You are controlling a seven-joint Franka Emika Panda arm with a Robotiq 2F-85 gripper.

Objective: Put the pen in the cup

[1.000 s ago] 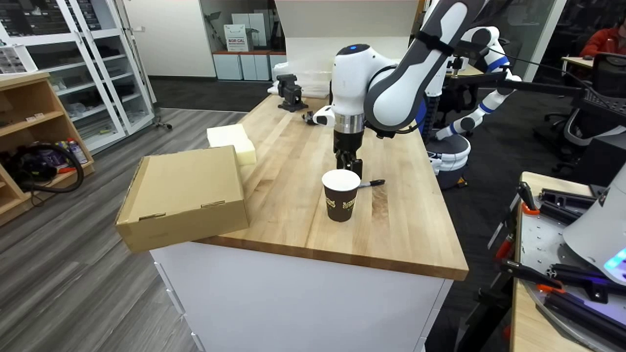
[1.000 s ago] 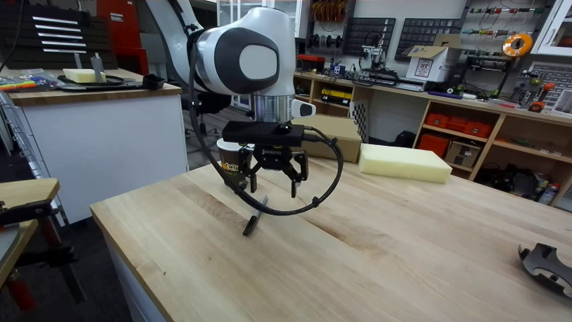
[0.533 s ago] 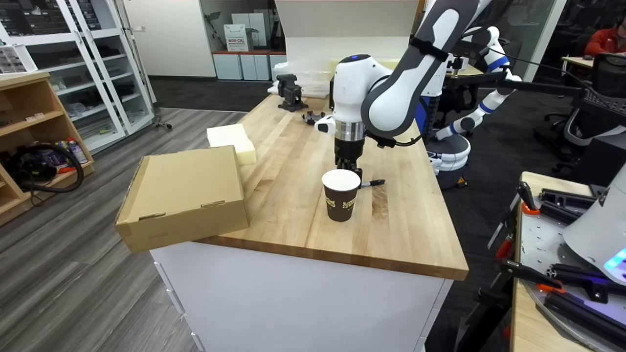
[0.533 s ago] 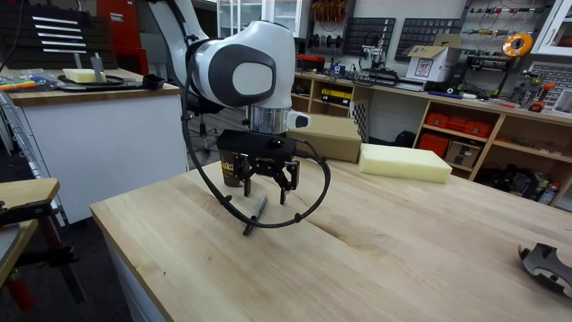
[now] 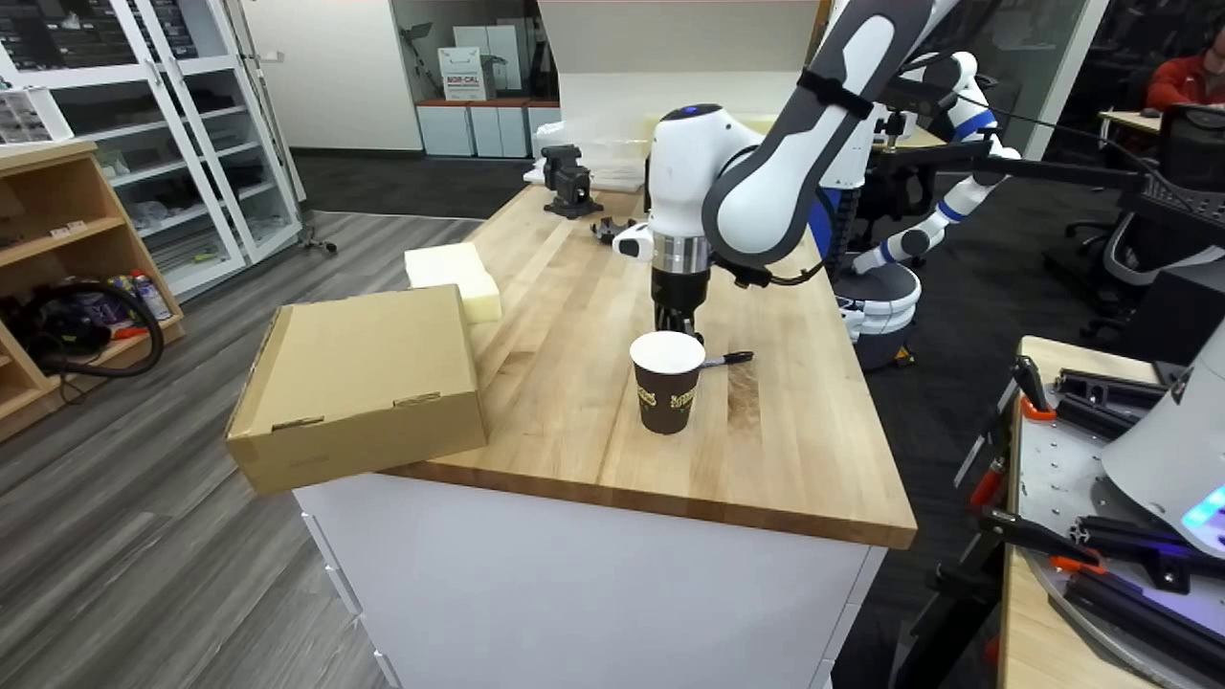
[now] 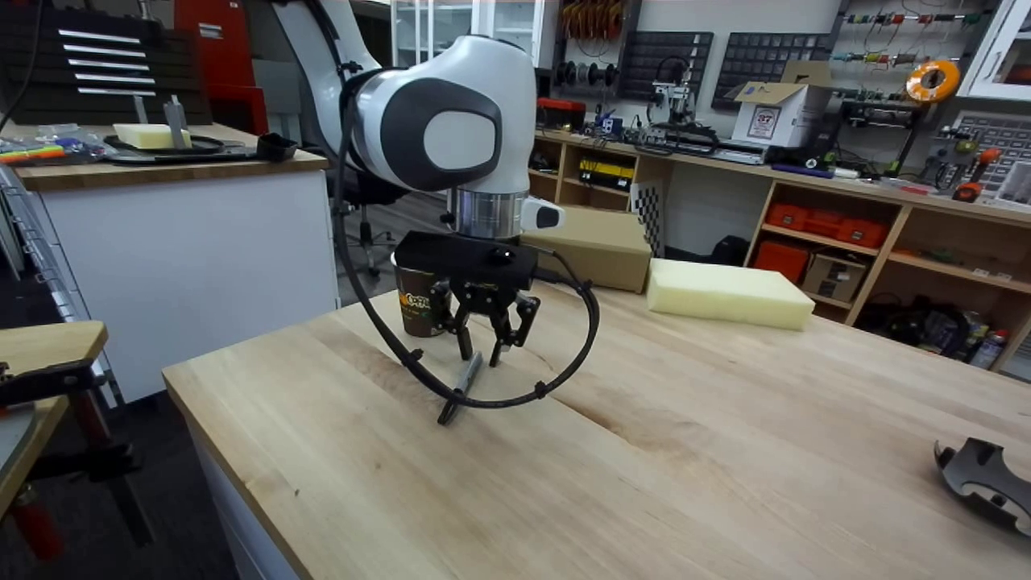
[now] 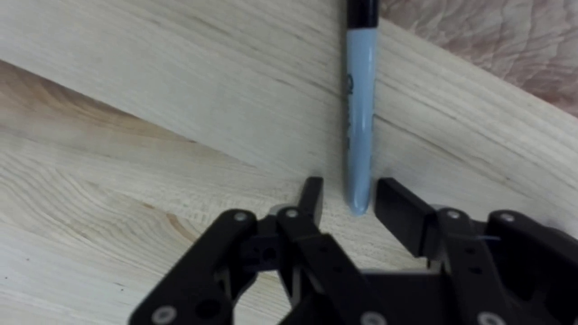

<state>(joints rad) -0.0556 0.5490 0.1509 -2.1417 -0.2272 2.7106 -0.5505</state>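
A grey pen (image 7: pixel 360 113) with a black cap lies flat on the wooden table, its rounded grey end pointing into my gripper (image 7: pixel 347 194). The jaws stand partly apart, one finger on each side of that end. Bare wood shows between the pen and the left finger (image 7: pixel 311 198); the gap to the right finger is narrow. In an exterior view the gripper (image 6: pixel 481 360) is low over the table at the pen's (image 6: pixel 469 374) grey end. The brown paper cup (image 5: pixel 666 392) with a white top stands upright close by, partly behind the gripper in an exterior view.
A cardboard box (image 5: pixel 359 383) sits at the table's corner, with a pale yellow foam block (image 5: pixel 455 277) beside it. A dark curved part (image 6: pixel 987 483) lies farther along the table. A black cable (image 6: pixel 515 403) loops out from the wrist.
My gripper has come down to the pen's grey end. Over the last half second its fingers have drawn closer together. Pen and cup have not moved.
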